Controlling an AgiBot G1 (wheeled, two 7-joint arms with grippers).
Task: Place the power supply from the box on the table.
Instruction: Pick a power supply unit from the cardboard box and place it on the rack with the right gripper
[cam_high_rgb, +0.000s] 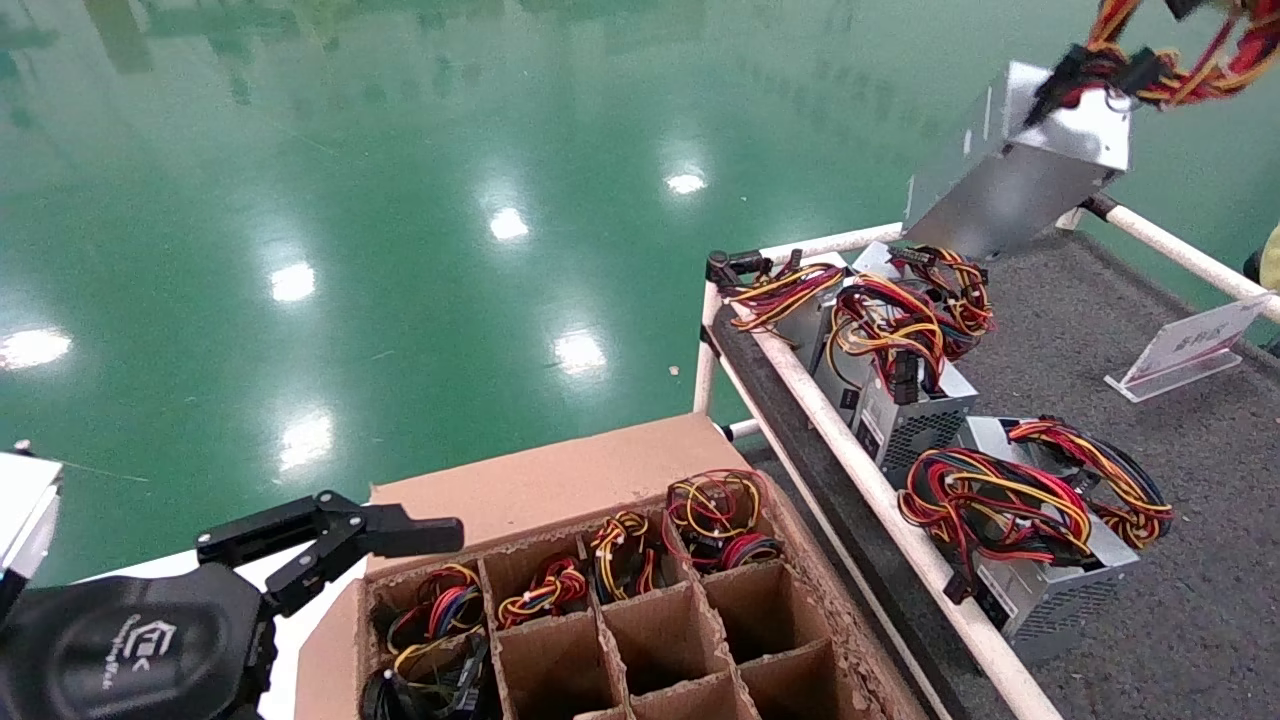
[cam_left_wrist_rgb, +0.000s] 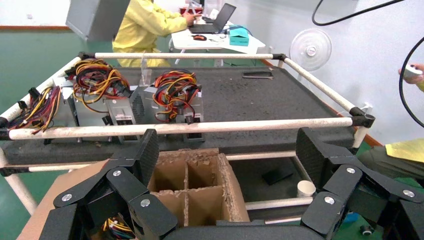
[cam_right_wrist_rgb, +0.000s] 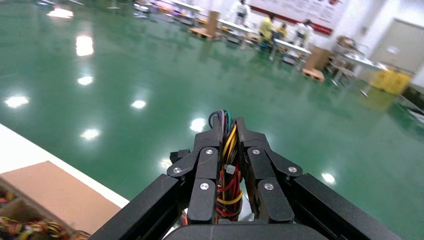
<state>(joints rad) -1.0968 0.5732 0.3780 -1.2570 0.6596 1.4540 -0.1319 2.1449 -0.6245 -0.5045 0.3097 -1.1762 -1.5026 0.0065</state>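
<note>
The power supply (cam_high_rgb: 1010, 175), a grey metal case, hangs tilted in the air above the far corner of the table (cam_high_rgb: 1100, 320). It dangles from its red, yellow and black wire bundle (cam_high_rgb: 1170, 70). In the right wrist view my right gripper (cam_right_wrist_rgb: 229, 135) is shut on those wires (cam_right_wrist_rgb: 227, 170). The case itself is hidden in that view. The box (cam_high_rgb: 560, 480), a brown carton with a cardboard grid, sits low in the head view beside the table. My left gripper (cam_high_rgb: 380, 555) hovers open at the box's left side, holding nothing; the left wrist view shows the left gripper (cam_left_wrist_rgb: 227, 150) over the box (cam_left_wrist_rgb: 227, 185).
Larger silver units with sprawling wires (cam_high_rgb: 890, 360) (cam_high_rgb: 1040, 530) lie along the table's near side. A white pipe rail (cam_high_rgb: 880, 490) edges it. A clear label stand (cam_high_rgb: 1190, 350) stands farther right. Several box cells hold wire bundles (cam_high_rgb: 715, 515). A person in yellow (cam_left_wrist_rgb: 145, 25) sits beyond the table.
</note>
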